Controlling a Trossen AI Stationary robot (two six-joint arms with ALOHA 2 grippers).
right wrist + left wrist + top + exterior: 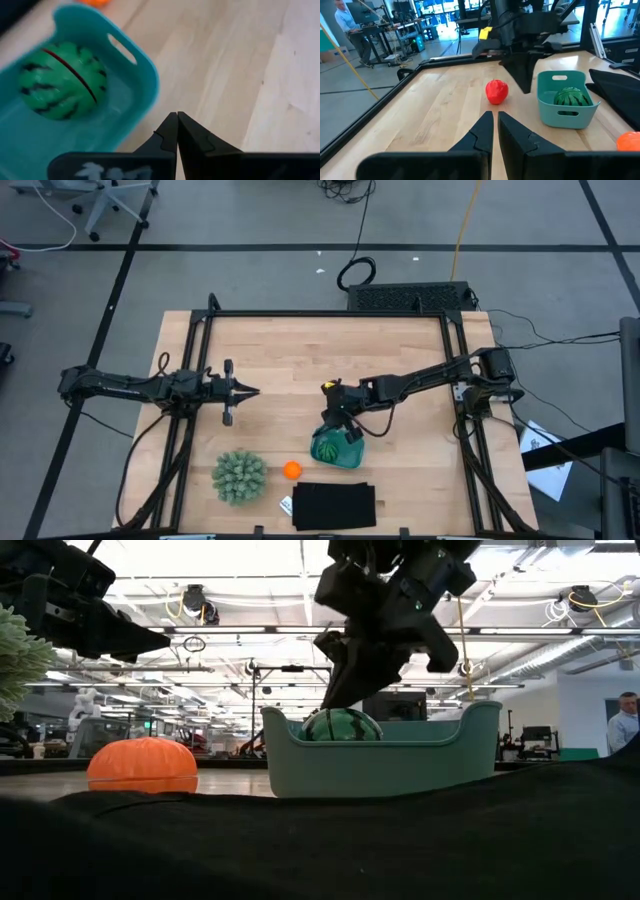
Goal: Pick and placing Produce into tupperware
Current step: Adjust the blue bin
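Note:
The teal tupperware (340,450) stands on the table near its near edge, with the dark green striped ball (60,82) lying inside it. The orange ball (291,470) rests on the table to the container's left. The red fruit (496,92) sits on the table beyond the container; in the high view the right arm hides it. My right gripper (177,122) is shut and hovers just outside the container's rim (145,75), above the bare wood. My left gripper (495,120) is shut and waits level over the table's left half (245,391).
A spiky pale-green plant (239,476) stands left of the orange ball. A black flat rectangle (334,505) lies at the near edge, in front of the container. Bare wood (300,355) stretches across the table's far half. A person stands in the room beyond.

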